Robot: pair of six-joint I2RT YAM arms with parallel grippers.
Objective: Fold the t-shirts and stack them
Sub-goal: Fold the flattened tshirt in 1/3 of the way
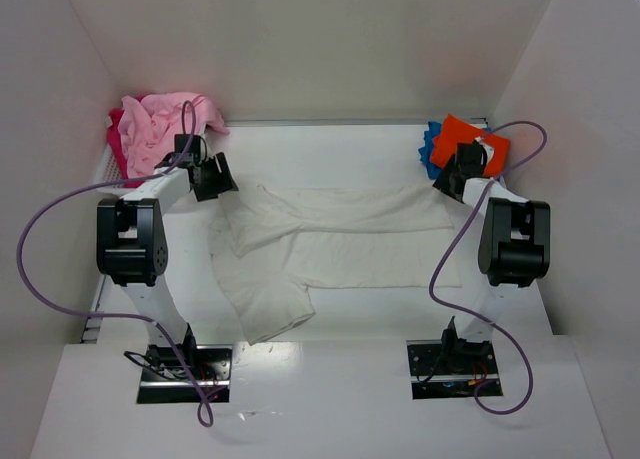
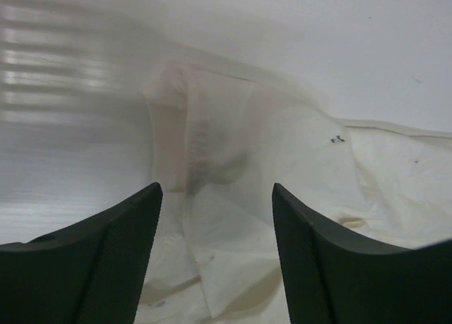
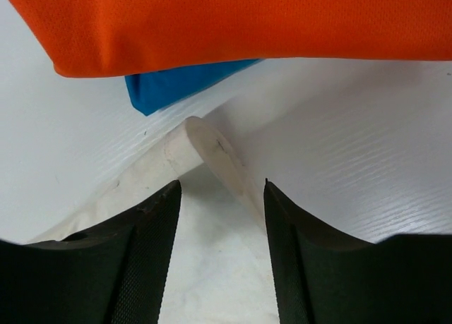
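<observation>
Cream-white t-shirt (image 1: 335,244) lay flat, long axis running arm to arm; left gripper (image 1: 214,182) hung spread and empty at its left far corner, right gripper (image 1: 452,183) likewise at its right, equally near.

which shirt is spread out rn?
The cream-white t-shirt, laid out in the middle. The pink t-shirt is crumpled at far left; the orange t-shirt and blue t-shirt are folded, stacked far right.

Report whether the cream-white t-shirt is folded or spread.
Partly folded: the cream-white cloth t-shirt has its far edge doubled over; the rest lies flat.
</observation>
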